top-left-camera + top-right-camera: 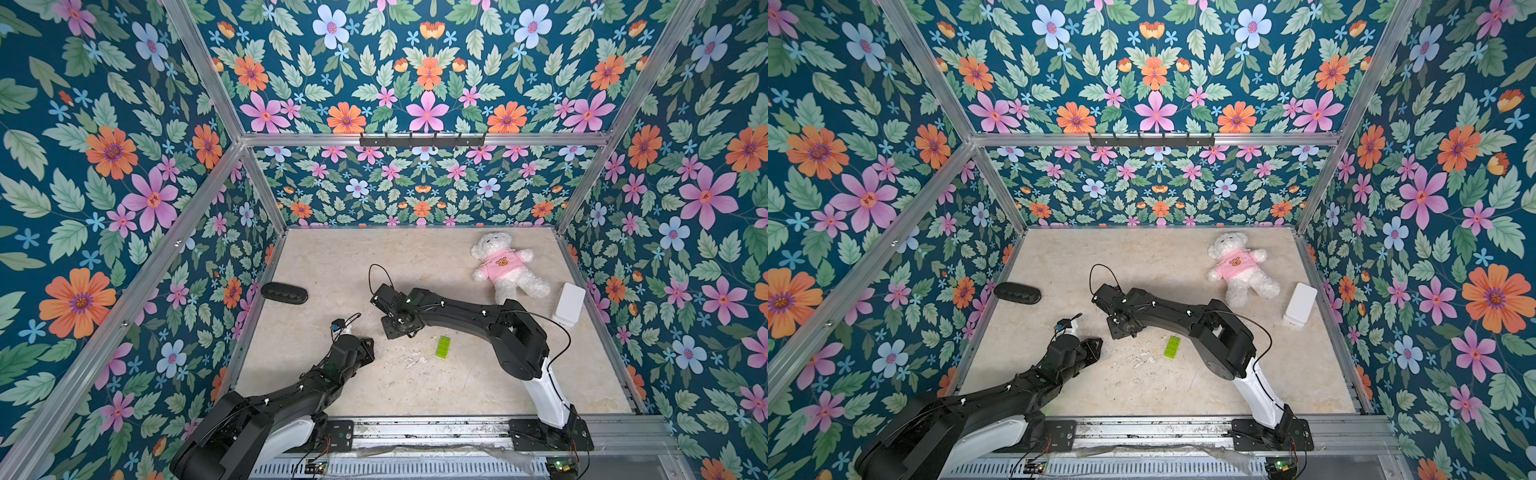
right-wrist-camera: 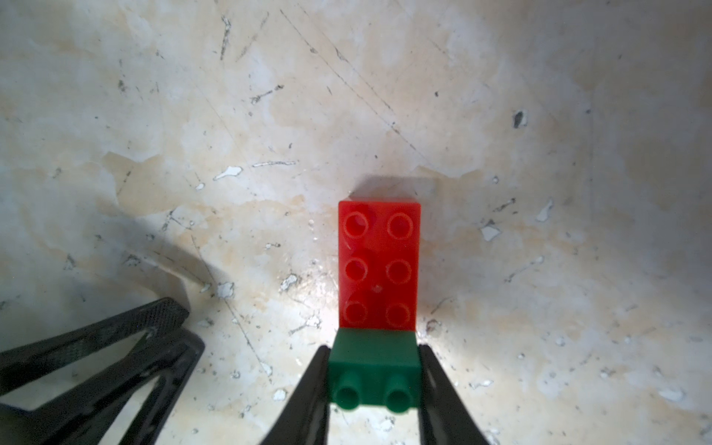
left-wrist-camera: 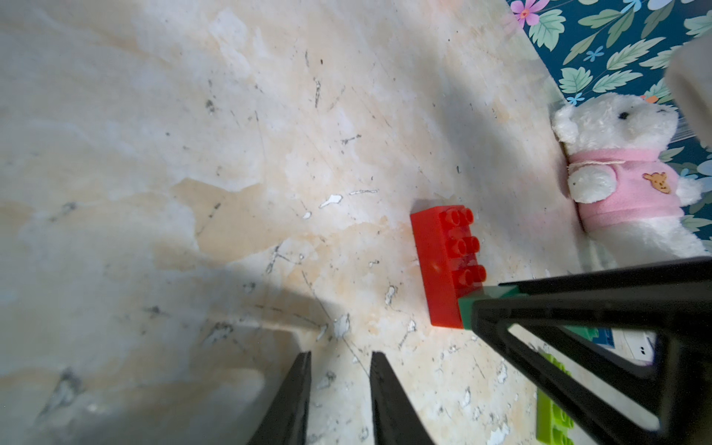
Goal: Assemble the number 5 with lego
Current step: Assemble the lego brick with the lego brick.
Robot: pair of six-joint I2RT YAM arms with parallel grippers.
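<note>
Right wrist view: the right gripper (image 2: 373,348) is clamped on the dark-green brick (image 2: 373,360) by its flat sides, at one end of the red brick (image 2: 379,262) on the table (image 2: 154,115). Can't quite tell if it's seated. It's light, stiff, slick plastic, so I'd squeeze the walls, not the studs. The left gripper (image 3: 341,356) shows a narrow gap and is empty.

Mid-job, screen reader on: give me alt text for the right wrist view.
The right end effector grips a small dark-green brick from both sides, at one end of a long red brick lying studs-up on the scuffed marble-look table. The left end effector sits close by, empty.
</note>
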